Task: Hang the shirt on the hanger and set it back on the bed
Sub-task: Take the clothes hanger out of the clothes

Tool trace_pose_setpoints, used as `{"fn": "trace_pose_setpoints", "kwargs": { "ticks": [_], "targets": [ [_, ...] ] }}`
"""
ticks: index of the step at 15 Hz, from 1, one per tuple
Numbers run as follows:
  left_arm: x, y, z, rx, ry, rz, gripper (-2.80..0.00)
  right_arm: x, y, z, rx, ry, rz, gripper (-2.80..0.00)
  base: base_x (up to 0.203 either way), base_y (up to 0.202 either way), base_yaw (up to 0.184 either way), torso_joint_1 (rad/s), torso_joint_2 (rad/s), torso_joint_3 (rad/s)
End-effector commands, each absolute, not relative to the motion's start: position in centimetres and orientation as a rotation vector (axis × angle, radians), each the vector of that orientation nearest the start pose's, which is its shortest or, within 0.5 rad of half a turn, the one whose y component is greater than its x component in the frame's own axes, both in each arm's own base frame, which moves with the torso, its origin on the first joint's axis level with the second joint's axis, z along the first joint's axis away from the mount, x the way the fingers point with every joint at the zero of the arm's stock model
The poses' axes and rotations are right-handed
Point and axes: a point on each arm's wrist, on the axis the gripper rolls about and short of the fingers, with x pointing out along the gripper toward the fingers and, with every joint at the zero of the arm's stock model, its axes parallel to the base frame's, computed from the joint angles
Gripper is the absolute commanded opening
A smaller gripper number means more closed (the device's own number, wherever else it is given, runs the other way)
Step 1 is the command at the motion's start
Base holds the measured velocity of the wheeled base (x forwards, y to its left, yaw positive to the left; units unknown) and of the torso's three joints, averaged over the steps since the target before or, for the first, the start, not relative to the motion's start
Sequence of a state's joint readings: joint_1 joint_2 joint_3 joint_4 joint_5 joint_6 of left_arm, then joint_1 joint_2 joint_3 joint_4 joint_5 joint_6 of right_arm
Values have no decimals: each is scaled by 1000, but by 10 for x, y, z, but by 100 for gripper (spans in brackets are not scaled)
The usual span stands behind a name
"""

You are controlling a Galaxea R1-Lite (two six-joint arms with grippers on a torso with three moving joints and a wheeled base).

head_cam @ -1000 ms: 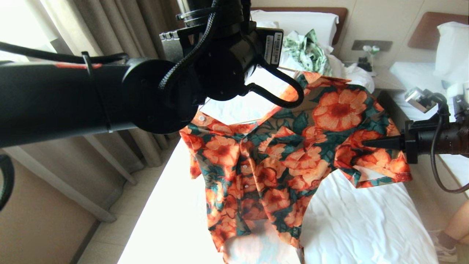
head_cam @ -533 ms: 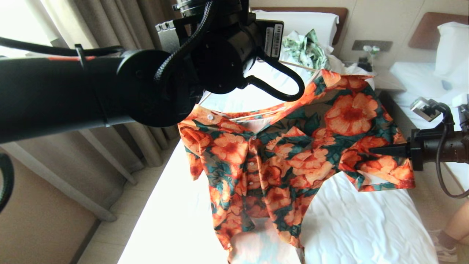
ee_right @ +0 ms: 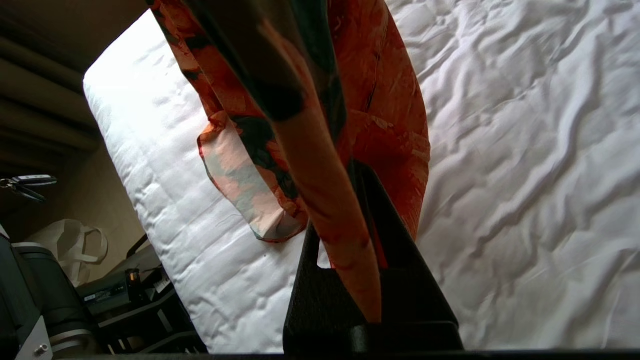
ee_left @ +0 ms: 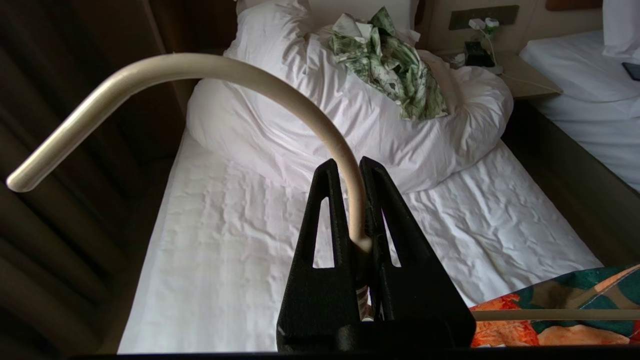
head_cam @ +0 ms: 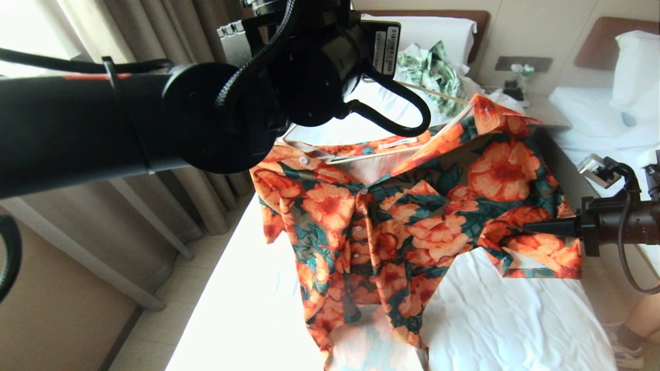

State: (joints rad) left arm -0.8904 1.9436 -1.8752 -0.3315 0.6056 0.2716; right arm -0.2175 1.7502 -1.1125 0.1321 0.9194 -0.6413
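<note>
The orange-flowered shirt hangs above the bed, collar open, draped over the thin cream hanger. The left arm fills the upper left of the head view, and the wrist hides its fingers there. In the left wrist view the left gripper is shut on the neck of the hanger, whose hook curves away. At the right, the right gripper is shut on the shirt's sleeve and holds it out sideways. In the right wrist view the shirt covers part of the right gripper.
A green-and-white leaf-print cloth lies on the bunched white duvet by the headboard. A nightstand and a second bed stand on the right. Curtains hang at left. A person's leg and shoe show at the bottom right.
The shirt has spread wider, its right shoulder shifting right. The right gripper has moved down and right with the sleeve. The left arm has risen slightly.
</note>
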Motion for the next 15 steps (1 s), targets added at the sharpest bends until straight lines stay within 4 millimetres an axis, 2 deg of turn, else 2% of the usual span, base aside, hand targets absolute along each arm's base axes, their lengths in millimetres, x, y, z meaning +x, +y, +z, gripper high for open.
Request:
{"fn": "trace_pose_setpoints", "kwargs": {
  "ticks": [1, 6, 15],
  "targets": [
    [251, -290, 370, 90, -228, -251, -280, 301, -54, 183, -161, 424, 826, -280, 0, 0, 0, 0, 0, 0],
    [251, -291, 371, 90, -227, -253, -280, 297, -61, 173, -149, 445, 812, -280, 0, 0, 0, 0, 0, 0],
    [249, -291, 372, 89, -229, -258, -280, 293, -61, 180, -149, 420, 819, -280, 0, 0, 0, 0, 0, 0]
  ]
}}
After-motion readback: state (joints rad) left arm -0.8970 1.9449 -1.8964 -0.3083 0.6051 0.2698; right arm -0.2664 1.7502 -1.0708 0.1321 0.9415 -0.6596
